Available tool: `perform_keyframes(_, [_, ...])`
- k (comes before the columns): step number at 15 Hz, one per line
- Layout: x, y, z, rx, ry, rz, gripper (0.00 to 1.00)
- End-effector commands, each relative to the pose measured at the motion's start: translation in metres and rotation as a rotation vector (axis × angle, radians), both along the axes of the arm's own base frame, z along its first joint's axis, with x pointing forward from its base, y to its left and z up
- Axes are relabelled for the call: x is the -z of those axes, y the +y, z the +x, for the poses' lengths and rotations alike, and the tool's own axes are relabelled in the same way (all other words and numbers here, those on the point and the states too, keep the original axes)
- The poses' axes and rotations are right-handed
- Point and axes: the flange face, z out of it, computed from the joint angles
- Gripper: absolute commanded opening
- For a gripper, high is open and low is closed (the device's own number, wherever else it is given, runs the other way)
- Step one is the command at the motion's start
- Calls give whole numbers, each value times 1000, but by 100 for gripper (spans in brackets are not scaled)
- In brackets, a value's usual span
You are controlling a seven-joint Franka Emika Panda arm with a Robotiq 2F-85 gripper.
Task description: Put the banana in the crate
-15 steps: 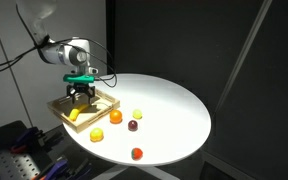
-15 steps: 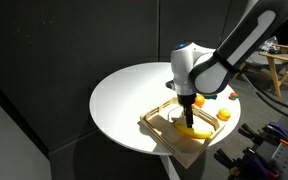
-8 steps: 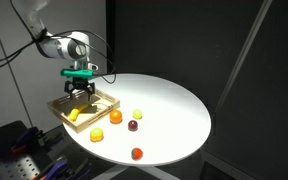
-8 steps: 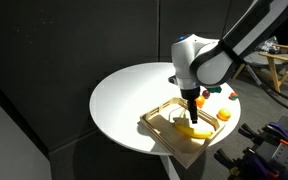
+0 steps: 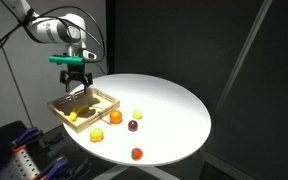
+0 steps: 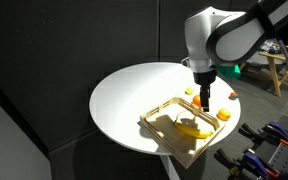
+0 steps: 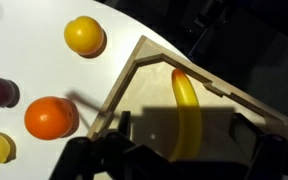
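The yellow banana (image 7: 188, 105) lies inside the light wooden crate (image 7: 124, 80), seen from straight above in the wrist view. It also shows in both exterior views (image 5: 74, 115) (image 6: 192, 128), resting on the floor of the crate (image 5: 110, 99) (image 6: 150, 117). My gripper (image 5: 74, 80) (image 6: 206, 100) hangs well above the crate, open and empty. In the wrist view the gripper (image 7: 184, 128) has its dark fingers (image 7: 119, 130) spread wide on either side of the banana, clear of it.
The crate sits at the edge of a round white table (image 5: 174, 105). Small round fruits lie beside it: an orange one (image 5: 115, 117), a yellow one (image 5: 137, 114), a dark red one (image 5: 132, 126) and two more (image 5: 96, 135) (image 5: 137, 153).
My gripper has risen up and sideways out of the crate. The banana has stayed lying in the crate.
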Motion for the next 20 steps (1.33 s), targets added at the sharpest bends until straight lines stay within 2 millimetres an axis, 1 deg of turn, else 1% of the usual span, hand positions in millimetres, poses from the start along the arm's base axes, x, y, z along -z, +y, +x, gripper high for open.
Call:
perform_keyframes(1, [-32,-27,-22,151,-41,-6,100])
perform_keyframes(4, [-53,-53,-28,262,-63,2,100])
perform_keyframes(9, [-85,-100,-33,416,-106,17,100])
perform_keyframes(12, [-102,-122,-37,472,-114,25,100])
perform_keyframes(15, [-116,-133,-42,486,-148,59,100])
perform_keyframes(20, [-134,-135,-47,478,-210,112,100])
